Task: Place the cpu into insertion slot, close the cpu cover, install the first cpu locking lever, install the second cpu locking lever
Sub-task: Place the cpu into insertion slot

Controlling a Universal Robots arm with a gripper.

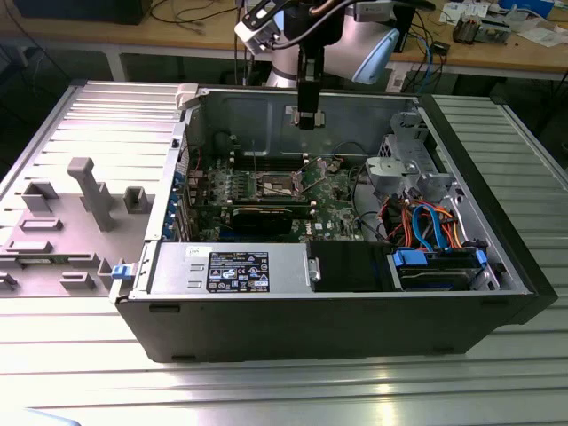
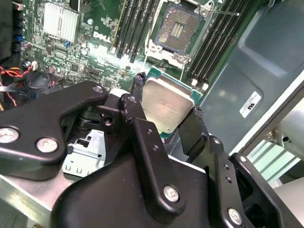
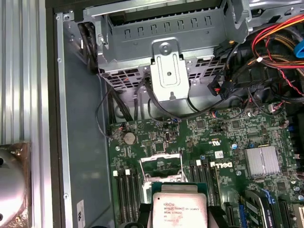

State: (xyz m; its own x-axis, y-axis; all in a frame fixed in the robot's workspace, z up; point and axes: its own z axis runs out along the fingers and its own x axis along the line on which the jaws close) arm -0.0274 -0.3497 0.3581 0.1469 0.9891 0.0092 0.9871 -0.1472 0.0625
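Observation:
The cpu (image 2: 166,102), a flat square chip with a silvery top, is pinched at two opposite edges by the black fingers (image 2: 137,88) of my gripper (image 2: 167,97), which is shut on it. In the exterior view the gripper (image 1: 307,121) hangs above the open computer case near its back wall. The insertion slot (image 2: 175,29) lies uncovered on the green board below, with a dark centre and a shiny rim. In the first wrist view the cpu (image 3: 178,204) floats just off the slot (image 3: 161,167). A thin shiny frame, the cpu cover (image 3: 165,179), stands raised at the slot's edge. Two thin wire levers flank the slot, swung free.
Long black memory slots (image 2: 130,28) run along both sides of the socket. A finned heat sink (image 3: 262,160), a black graphics card (image 1: 266,216), a metal drive cage (image 1: 399,169), coloured cables (image 1: 430,222) and the power supply (image 1: 226,266) crowd the case. A grey fixture (image 1: 84,200) stands outside the case, on the exterior view's left.

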